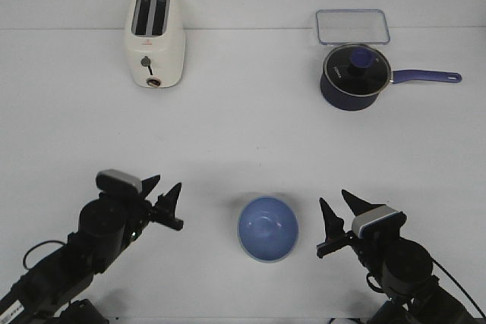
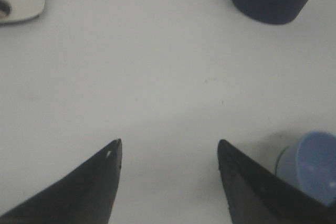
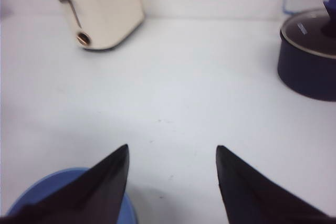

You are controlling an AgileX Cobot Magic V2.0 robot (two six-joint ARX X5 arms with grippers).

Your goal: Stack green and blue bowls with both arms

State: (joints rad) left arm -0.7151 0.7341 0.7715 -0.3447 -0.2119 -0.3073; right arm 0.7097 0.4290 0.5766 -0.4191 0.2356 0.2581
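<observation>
The blue bowl [image 1: 267, 228] sits upright at the front middle of the table, between my two grippers. It also shows in the left wrist view [image 2: 312, 163] and the right wrist view [image 3: 31, 192]. The green bowl [image 2: 282, 160] shows only as a thin pale green edge under the blue bowl, so the blue one appears nested in it. My left gripper [image 1: 167, 185] [image 2: 169, 141] is open and empty, left of the bowls. My right gripper [image 1: 334, 197] [image 3: 172, 147] is open and empty, right of them. Neither touches a bowl.
A cream toaster [image 1: 155, 39] stands at the back left. A dark navy saucepan [image 1: 351, 76] with a glass lid and a long handle pointing right stands at the back right, with a clear rectangular container [image 1: 352, 26] behind it.
</observation>
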